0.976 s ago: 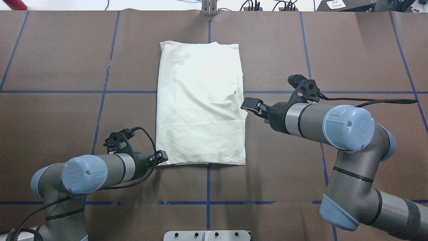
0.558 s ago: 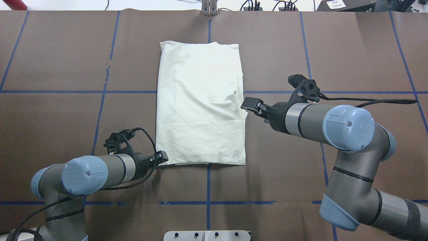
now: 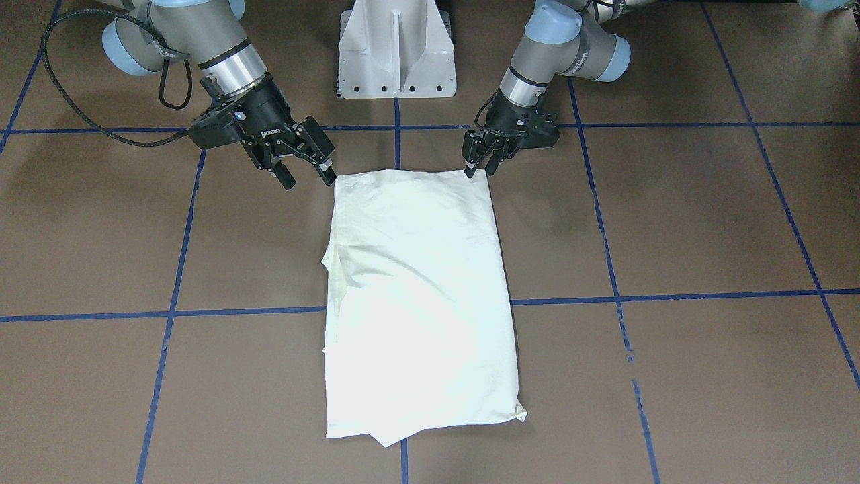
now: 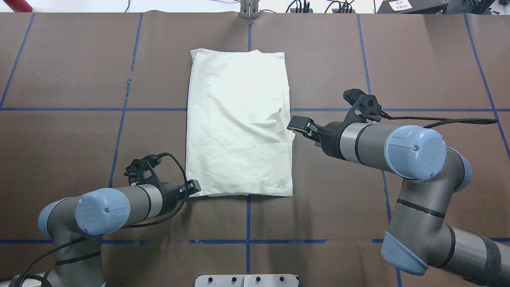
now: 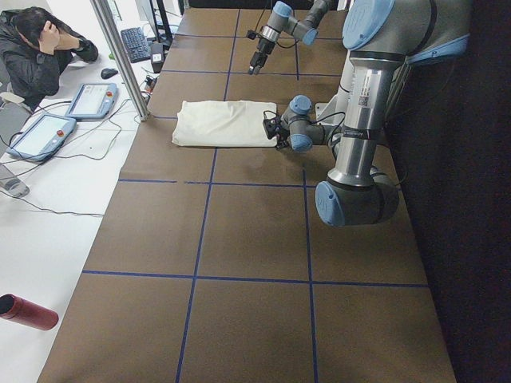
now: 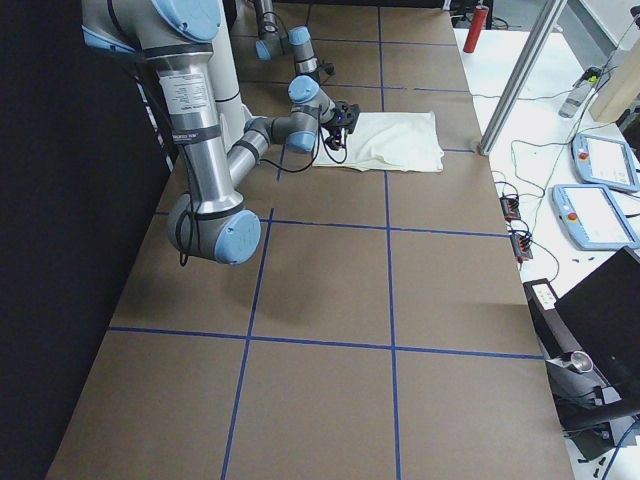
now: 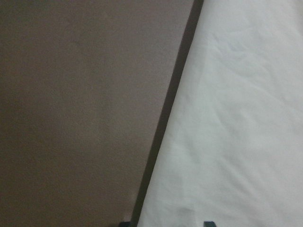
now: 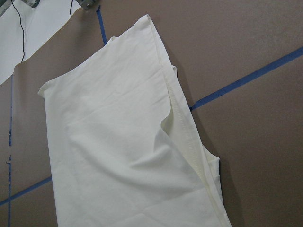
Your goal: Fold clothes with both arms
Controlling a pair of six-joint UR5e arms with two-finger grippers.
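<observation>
The left arm [image 4: 119,205] has shifted slightly. The left gripper [image 3: 478,166], narrowly parted, has its tips at the cloth [image 4: 239,123] corner. The right gripper [image 3: 307,173] stays wide. Judged: no grasp yet.

Soft, creased cream cloth garment [image 4: 239,123] on matt brown paper table cover [image 4: 79,59]

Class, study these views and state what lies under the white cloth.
The white cloth lies flat on the brown table cover; blue tape lines run up to its edges and vanish beneath. Anything else under it cannot be seen: the folded layers cover that area.
</observation>
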